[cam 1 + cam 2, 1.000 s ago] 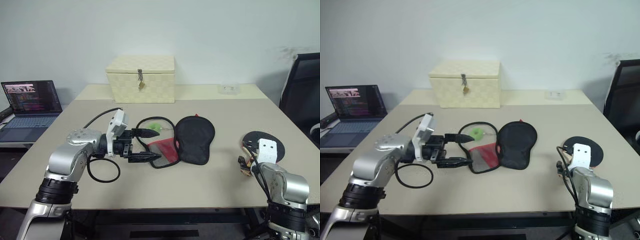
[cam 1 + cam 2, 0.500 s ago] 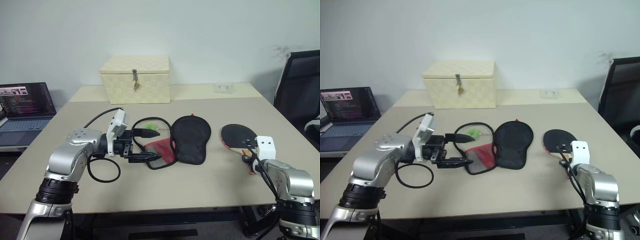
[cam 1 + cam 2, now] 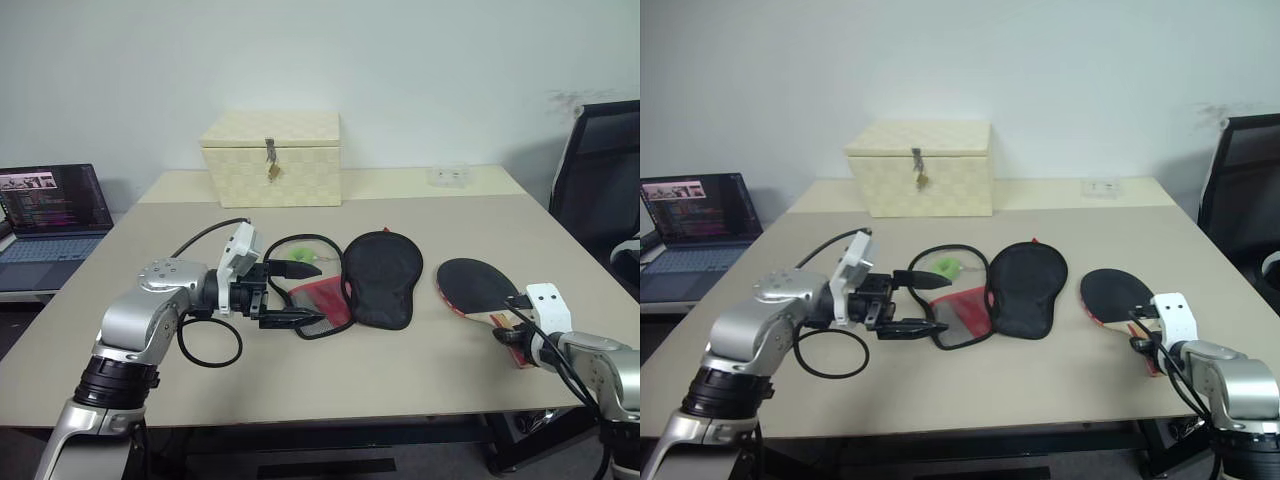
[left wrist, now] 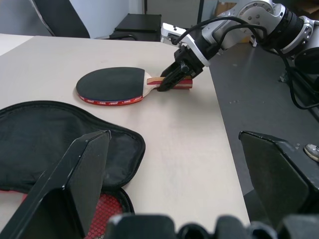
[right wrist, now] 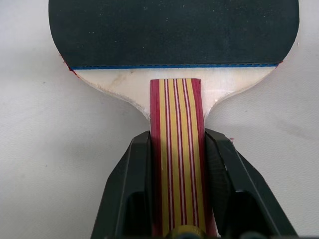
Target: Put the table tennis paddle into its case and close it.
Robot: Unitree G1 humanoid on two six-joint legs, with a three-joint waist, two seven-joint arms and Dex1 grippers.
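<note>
Two tools work one surface (image 3: 420,370): the right tool (image 5: 177,149) pinches the striped handle of the paddle (image 3: 478,287), which lies flat to the right of the case (image 3: 378,275); the left tool (image 3: 290,293) hovers spread wide at the case's red end.

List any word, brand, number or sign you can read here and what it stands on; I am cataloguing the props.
No text can be read in these pictures.
Laptop screen: lines of text, too small to read.
Table tennis paddle: stripes on the handle, small white lettering on the red edge, too small to read.
Case: no label visible.
Cream box: a latch, no lettering visible.
</note>
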